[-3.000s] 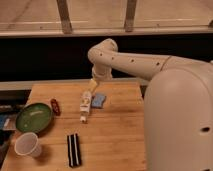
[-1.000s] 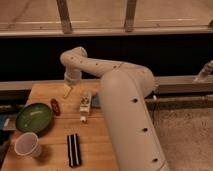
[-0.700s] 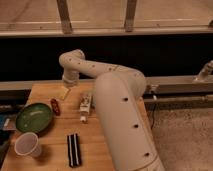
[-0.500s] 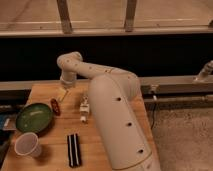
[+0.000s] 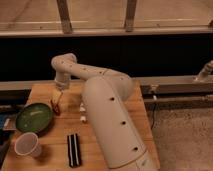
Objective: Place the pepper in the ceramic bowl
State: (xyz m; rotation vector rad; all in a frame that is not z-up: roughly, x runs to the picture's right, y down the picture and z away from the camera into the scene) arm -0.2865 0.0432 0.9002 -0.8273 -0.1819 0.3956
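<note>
Gripper [image 5: 58, 96] hangs low over the far left part of the wooden table [image 5: 50, 161], at the end of the bulky white arm [image 5: 105, 115]; whether it is wide, narrow or holding anything cannot be told. Just beside it lies the green ceramic bowl [image 5: 34, 118], and directly beneath it the small red pepper [image 5: 56, 107], near the bowl's rim. Likely risk: an off-centre pinch squirting the glossy pepper sideways, or a low sweep shoving the bowl
</note>
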